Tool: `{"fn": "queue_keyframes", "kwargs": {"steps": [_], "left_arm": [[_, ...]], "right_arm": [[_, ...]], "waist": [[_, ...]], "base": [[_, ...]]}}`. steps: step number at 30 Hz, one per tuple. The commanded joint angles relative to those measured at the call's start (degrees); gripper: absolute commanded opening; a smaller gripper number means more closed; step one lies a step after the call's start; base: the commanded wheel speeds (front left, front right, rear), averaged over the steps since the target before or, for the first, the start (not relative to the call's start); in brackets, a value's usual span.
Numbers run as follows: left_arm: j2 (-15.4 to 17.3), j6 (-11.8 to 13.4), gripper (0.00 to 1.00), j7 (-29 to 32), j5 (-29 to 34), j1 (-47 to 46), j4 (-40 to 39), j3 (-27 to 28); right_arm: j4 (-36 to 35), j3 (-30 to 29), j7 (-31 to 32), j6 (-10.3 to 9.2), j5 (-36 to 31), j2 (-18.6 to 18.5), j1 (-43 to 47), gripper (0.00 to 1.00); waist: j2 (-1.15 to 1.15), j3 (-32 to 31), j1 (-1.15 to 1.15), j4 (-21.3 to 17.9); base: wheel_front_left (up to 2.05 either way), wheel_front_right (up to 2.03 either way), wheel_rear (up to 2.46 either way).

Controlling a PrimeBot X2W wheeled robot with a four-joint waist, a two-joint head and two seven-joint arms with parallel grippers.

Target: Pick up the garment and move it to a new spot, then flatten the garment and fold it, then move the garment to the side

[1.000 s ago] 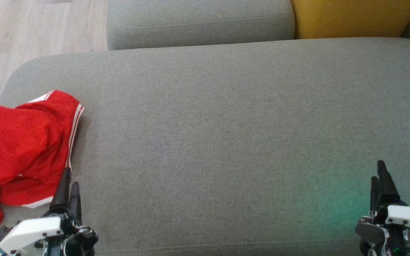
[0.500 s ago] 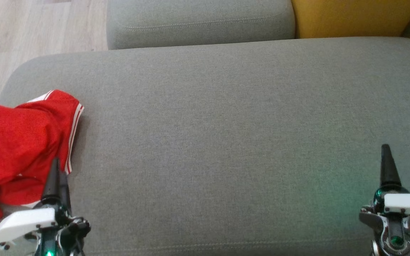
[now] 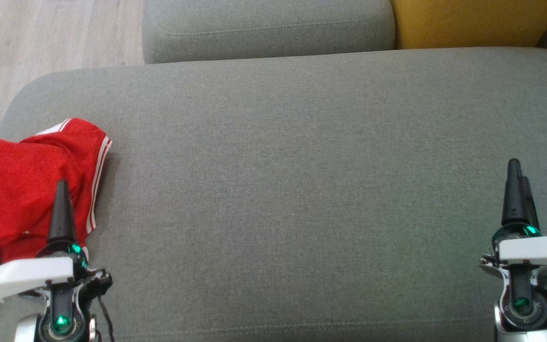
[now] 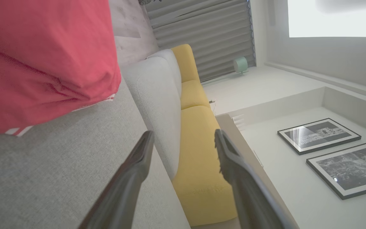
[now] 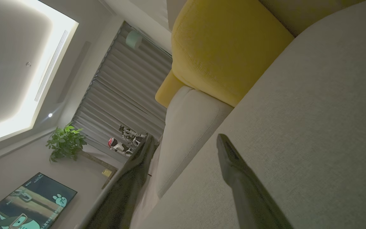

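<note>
The garment [image 3: 22, 185], red with white stripes along its hem, lies crumpled at the left end of the grey sofa seat [image 3: 292, 180]. It fills the upper left of the left wrist view as red cloth [image 4: 40, 60]. My left gripper [image 3: 61, 187] hangs over the garment's near right part, open with nothing between its fingers [image 4: 138, 159]. My right gripper [image 3: 515, 171] is open above bare seat at the far right, well away from the garment, and its fingers [image 5: 233, 165] hold nothing.
A grey back cushion [image 3: 268, 28] and a yellow cushion [image 3: 473, 23] line the far edge of the seat. Wooden floor [image 3: 41, 42] lies beyond the seat's left end. The garment overhangs the seat's left edge.
Both grippers have moved forward over the seat, away from me. The left one now reaches over the garment's near part. The garment has not moved.
</note>
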Motion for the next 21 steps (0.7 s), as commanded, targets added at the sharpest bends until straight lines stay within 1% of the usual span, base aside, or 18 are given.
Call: {"fn": "queue_keyframes", "kwargs": {"steps": [1, 11, 15, 21], "left_arm": [[0.7, 0.1, 1.0, -0.6, 1.9, -3.3, -3.1, 0.6], [0.7, 1.1, 1.0, -2.3, 14.0, -3.1, -7.1, -4.0], [0.7, 1.3, 1.0, -3.0, 19.4, -2.9, -7.3, -7.0], [0.8, 1.5, 1.0, -4.0, 28.7, -2.9, -7.0, -10.6]], "right_arm": [[-2.8, 1.0, -1.0, 0.2, -2.8, -0.4, -3.5, 1.0], [-4.6, 4.4, -2.7, 0.24, -15.2, -0.4, -3.7, 1.0], [-5.2, 6.0, -3.4, 0.25, -20.3, -0.8, -3.5, 1.0], [-4.9, 7.2, -4.4, 0.27, -26.0, -0.8, -2.8, 1.0]], "waist": [[0.0, 0.0, 0.0, 0.0], [0.0, 0.0, 0.0, -0.2], [0.0, 0.1, 0.0, -0.4], [0.0, 0.7, 0.0, -0.9]], "base": [[0.0, 0.0, 0.0], [0.0, 0.0, 0.0], [0.0, 0.0, 0.0], [0.0, 0.0, 0.0]]}}
